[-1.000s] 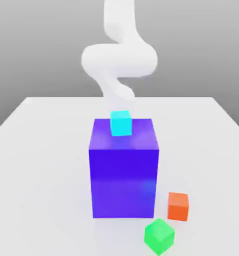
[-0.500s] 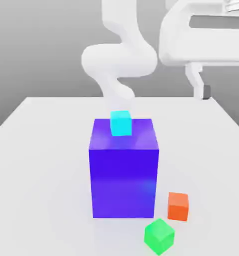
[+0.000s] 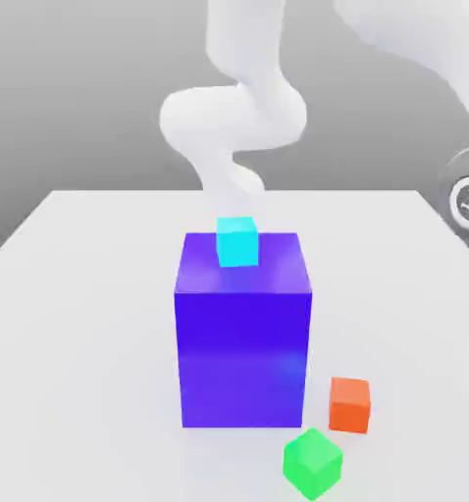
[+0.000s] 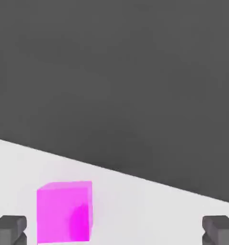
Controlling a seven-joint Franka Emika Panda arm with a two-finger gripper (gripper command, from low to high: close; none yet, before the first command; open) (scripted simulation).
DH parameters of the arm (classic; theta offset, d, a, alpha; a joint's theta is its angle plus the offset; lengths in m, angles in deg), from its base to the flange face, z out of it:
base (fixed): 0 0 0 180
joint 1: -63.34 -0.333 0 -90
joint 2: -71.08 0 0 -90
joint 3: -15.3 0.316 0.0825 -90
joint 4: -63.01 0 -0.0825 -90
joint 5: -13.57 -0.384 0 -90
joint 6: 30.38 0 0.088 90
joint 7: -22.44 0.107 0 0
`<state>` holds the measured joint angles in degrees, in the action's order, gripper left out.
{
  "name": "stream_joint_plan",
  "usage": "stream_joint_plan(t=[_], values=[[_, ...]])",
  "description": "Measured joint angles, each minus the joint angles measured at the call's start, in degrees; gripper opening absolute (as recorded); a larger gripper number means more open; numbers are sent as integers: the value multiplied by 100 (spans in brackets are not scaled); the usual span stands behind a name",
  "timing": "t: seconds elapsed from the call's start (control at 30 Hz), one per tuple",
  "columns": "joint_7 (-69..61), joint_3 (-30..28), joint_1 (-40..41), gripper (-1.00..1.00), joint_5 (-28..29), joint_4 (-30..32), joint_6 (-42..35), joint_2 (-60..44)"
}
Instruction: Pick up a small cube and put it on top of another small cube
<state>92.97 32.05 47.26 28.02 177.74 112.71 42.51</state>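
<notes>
The pale counter point(image 3: 81, 343) spreads under everything, its straight edge showing in the hand view against a dark grey area. The white arm point(image 3: 234, 118) rises behind the counter in the exterior view, and another stretch of it reaches down along that view's right edge. On the counter stands the tall blue block point(image 3: 242, 358), upright. In the hand view the claw point(image 4: 114, 230) is spread wide, its two tips well apart, with nothing pinched between them. The magenta cube point(image 4: 63, 214) sits on the counter near that edge, closer to one tip than the other; whether it touches that tip I cannot tell. The cyan cube point(image 3: 237, 242) rests on top of the blue block. The green cube point(image 3: 313, 464) and the orange cube point(image 3: 349, 405) lie on the counter near the block's base, toward the exterior view's right, close to each other, the green one turned cornerwise. No small cube is stacked on another.
</notes>
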Motion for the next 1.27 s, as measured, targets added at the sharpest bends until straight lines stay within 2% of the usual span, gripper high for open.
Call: stream_joint_plan(t=[0.13,0.17,0.37,0.53,0.97,1.13,1.17,1.27], values=[[206,-191,-267,0,220,-209,448,-826],[238,-254,-322,-100,266,-254,567,-995],[247,-286,-349,-100,279,-276,635,-1080],[35,-71,-148,-100,-13,-31,139,-331],[-1478,-421,1484,-100,-1109,2600,566,2029],[-1384,-666,1526,-100,-869,2840,1308,1525],[-1322,-703,1509,100,-779,2834,1470,1353],[-1322,-703,1509,100,-779,2834,1470,1353]])
